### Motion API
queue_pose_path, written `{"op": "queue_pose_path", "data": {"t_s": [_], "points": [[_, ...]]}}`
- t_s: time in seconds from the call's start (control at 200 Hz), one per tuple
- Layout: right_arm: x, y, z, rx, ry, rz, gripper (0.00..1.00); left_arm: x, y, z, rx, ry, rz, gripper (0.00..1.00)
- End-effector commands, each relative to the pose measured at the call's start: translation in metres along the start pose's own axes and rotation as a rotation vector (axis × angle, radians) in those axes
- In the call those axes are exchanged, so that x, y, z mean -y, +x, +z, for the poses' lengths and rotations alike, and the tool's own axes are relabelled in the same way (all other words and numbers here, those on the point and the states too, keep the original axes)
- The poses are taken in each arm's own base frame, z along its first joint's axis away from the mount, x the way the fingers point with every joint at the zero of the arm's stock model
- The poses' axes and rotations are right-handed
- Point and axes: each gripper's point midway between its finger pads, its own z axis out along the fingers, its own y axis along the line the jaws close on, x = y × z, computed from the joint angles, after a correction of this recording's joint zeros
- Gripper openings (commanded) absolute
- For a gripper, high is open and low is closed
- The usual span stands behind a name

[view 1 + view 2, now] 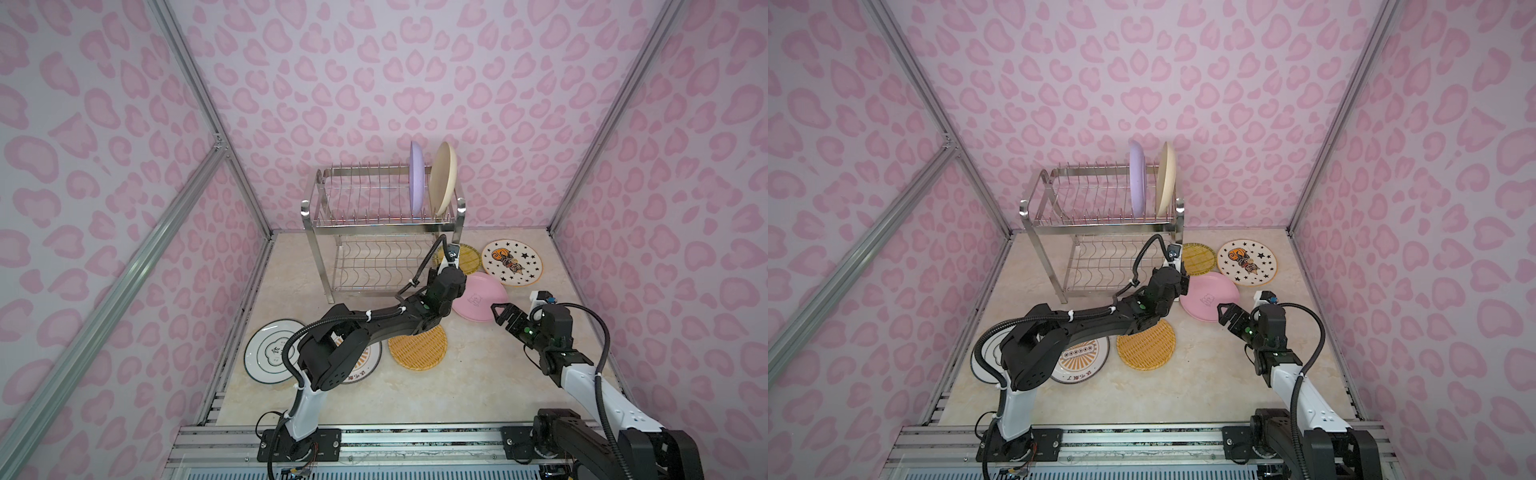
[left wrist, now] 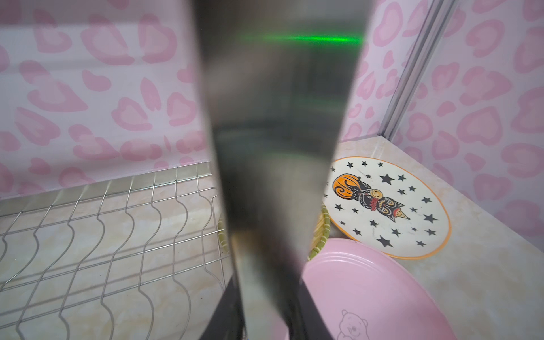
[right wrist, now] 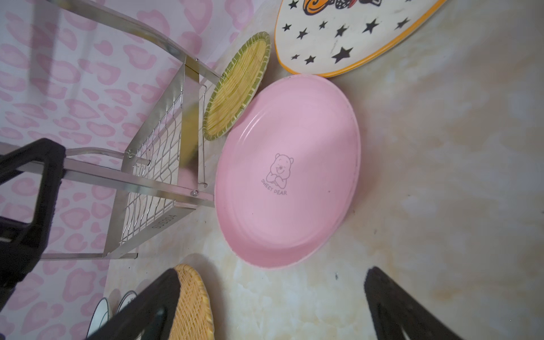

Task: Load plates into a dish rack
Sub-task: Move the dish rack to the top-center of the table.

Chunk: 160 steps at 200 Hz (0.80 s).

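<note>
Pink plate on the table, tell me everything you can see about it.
The pink plate is round, matte pink, plastic-looking, with a raised rim and a small line-drawn bear over the words SWEET DEAR at its centre. It lies face up on the marble-look table, beside a leg of the dish rack, its rim overlapping the green-rimmed woven plate. Nothing grips it.

Two plates (image 1: 417, 183) stand upright at the right end of the dish rack (image 1: 374, 226), on its top tier. On the table (image 1: 478, 382), three plates (image 1: 512, 262) lie right of the rack, three more plates (image 1: 417, 349) before it.
</note>
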Motion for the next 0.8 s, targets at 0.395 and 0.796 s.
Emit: {"op": "queue_pose_path", "data": {"t_s": [0.395, 0.796], "points": [[0.049, -0.012, -0.001, 0.056, 0.185, 0.155, 0.95, 0.05, -0.03, -0.013, 0.091, 0.106, -0.061, 0.11], [0.078, -0.004, -0.016, 0.069, 0.309, 0.212, 0.91, 0.038, -0.046, -0.029, 0.09, 0.092, -0.076, 0.71]]}}
